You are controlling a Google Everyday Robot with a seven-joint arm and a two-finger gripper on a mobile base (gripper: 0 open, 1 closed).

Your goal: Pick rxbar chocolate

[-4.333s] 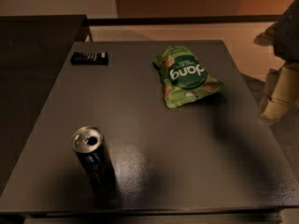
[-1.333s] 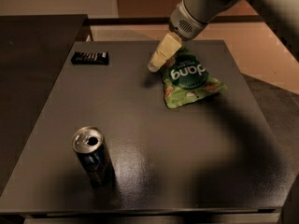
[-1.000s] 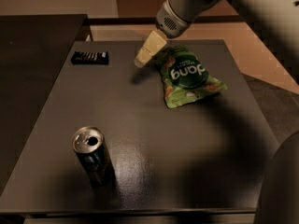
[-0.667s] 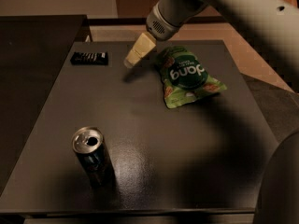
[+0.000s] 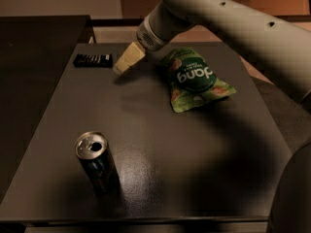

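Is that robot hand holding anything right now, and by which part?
Nothing is held. The gripper hovers beside the rxbar chocolate, which lies flat on the table.

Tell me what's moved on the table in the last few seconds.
The end effector swung in from the right edge, leftward past the pouch, and now hangs just right of the bar, apart from it. Nothing was taken hold of. The bar, pouch and can stayed where they were on the table.
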